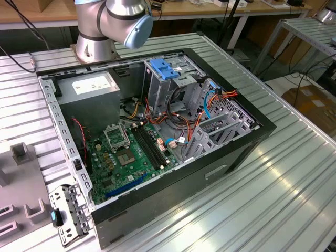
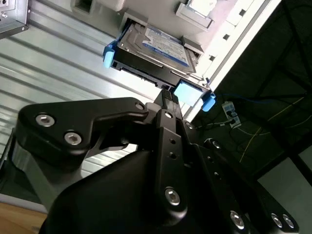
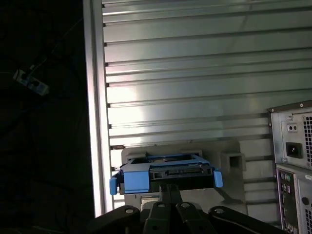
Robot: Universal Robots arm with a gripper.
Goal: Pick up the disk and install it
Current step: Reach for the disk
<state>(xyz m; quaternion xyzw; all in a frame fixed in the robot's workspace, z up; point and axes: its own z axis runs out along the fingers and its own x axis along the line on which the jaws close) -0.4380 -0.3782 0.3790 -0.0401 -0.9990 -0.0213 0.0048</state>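
Your tool (image 3: 169, 186), drawn together, hovers at the disk (image 2: 156, 46) in its grey cradle (image 3: 234, 175); spread it and centre between the blue rails (image 3: 131, 178) before closing.

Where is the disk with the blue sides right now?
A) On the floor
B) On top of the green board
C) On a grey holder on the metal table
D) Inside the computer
C: in the first wrist view the disk sits on a pale grey holder on the ribbed metal table, outside the computer case.
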